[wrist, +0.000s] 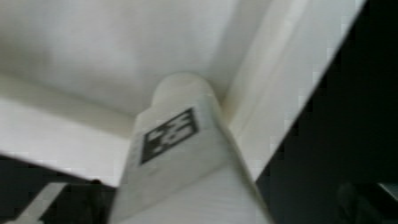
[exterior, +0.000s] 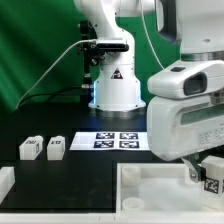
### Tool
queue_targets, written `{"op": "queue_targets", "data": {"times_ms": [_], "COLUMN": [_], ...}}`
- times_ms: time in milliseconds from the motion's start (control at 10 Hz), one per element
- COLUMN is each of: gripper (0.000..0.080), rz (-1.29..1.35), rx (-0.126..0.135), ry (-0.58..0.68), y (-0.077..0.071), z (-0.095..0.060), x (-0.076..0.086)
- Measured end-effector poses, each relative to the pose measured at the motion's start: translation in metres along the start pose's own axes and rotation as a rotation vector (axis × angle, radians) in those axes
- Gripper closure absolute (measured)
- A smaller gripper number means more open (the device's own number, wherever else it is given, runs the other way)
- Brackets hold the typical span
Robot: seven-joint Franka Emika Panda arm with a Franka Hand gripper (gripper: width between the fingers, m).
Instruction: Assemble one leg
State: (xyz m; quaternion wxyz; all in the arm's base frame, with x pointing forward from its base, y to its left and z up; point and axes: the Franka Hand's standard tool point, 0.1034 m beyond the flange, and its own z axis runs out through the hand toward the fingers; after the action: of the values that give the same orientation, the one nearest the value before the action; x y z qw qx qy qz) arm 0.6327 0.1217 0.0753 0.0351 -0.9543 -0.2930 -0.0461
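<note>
My gripper (exterior: 207, 172) is at the exterior view's right, low over the near right corner of the large white tray-like piece (exterior: 150, 185). It is open at a leg (exterior: 211, 184), a small white block with a black-and-white tag. In the wrist view the leg (wrist: 178, 140) runs out from between my gripper's (wrist: 210, 208) dark fingers (wrist: 43, 206), and its rounded tip points into the tray's inner corner (wrist: 107, 50) beside the raised rim (wrist: 285, 70). I cannot tell whether the tip touches the tray. Two more legs (exterior: 30, 148) (exterior: 55, 147) lie on the black table at the left.
The marker board (exterior: 112, 140) lies flat in the middle of the table in front of the robot base (exterior: 115, 90). A white piece (exterior: 5, 182) sits at the exterior view's left edge. A green backdrop stands behind.
</note>
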Motion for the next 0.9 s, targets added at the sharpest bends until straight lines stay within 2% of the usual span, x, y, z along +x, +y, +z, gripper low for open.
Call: {"op": "queue_targets", "data": {"times_ms": [200,400,700,900], "gripper": [0.0178,0.0510,0.0508,0.0508], "rz": [0.080,0.199,0.547,0.949], "rx": [0.001,0.002,0.001,-0.006], "ry": [0.000,0.000,-0.012,-0.022], "y": [0.000,0.000,0.005,0.011], "z": [0.000,0.000,-0.003,-0.002], "x": [0.000,0.000,0.000,0.002]}}
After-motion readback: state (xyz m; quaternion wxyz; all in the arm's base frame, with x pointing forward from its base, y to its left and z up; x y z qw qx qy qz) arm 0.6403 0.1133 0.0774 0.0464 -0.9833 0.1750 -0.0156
